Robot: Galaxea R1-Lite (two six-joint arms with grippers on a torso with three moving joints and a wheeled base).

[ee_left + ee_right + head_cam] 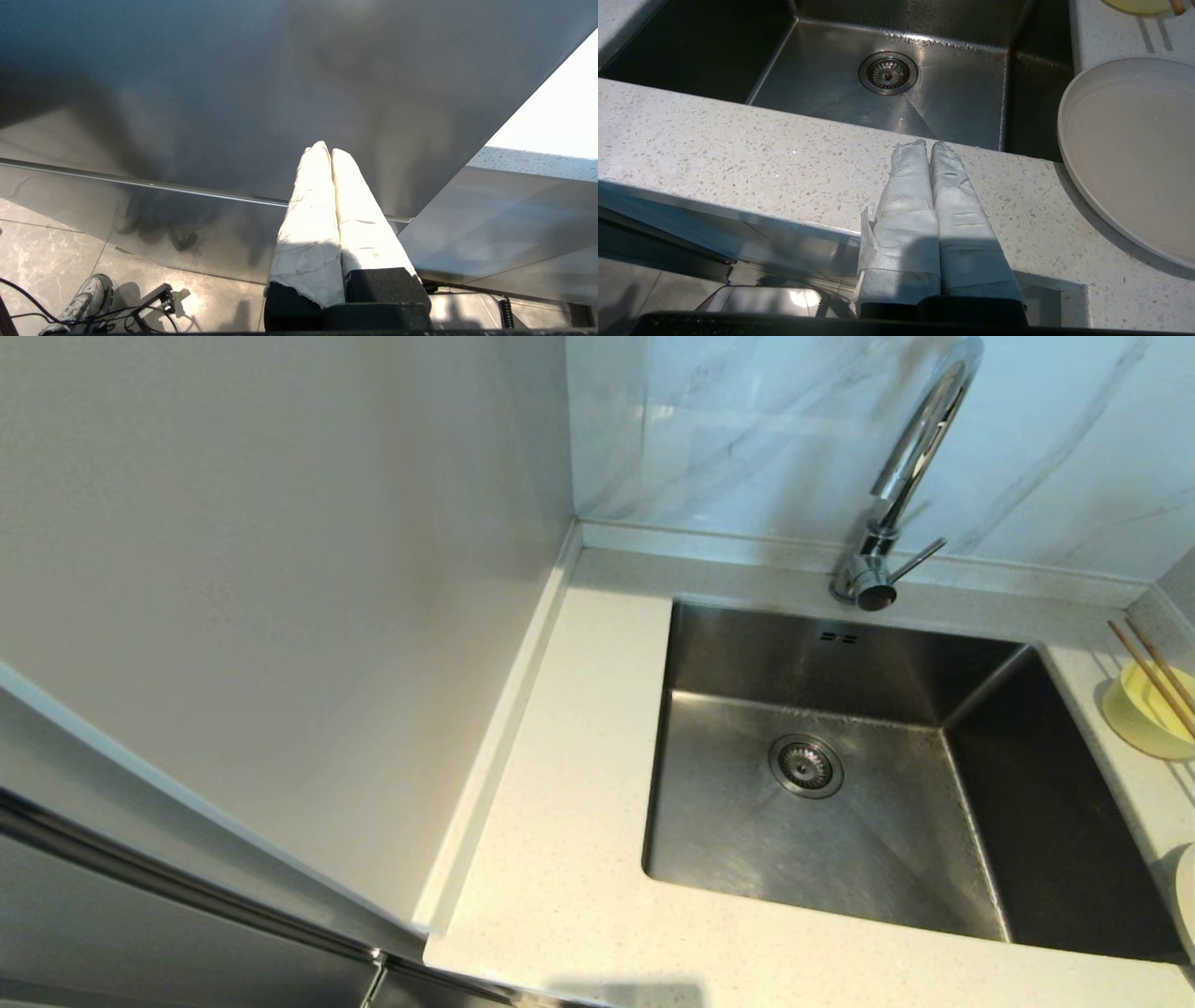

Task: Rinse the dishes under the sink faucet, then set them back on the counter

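A pale-yellow bowl (1146, 712) sits on the speckled counter (560, 784) right of the basin, with brown chopsticks (1154, 674) laid across it. An off-white plate (1134, 149) lies on the counter nearer the front right; only its edge (1187, 896) shows in the head view. The chrome faucet (910, 457) stands behind the steel basin (831, 775). My right gripper (928, 143) is shut and empty, low over the counter's front edge, left of the plate. My left gripper (325, 148) is shut and empty, above counter level beside a grey cabinet panel. Neither arm shows in the head view.
A tall pale side panel (280, 569) walls off the counter's left. A marbled tile backsplash (747, 420) rises behind. The drain (806, 765) sits mid-basin. Cables and a shoe (84, 298) lie on the floor below the left gripper.
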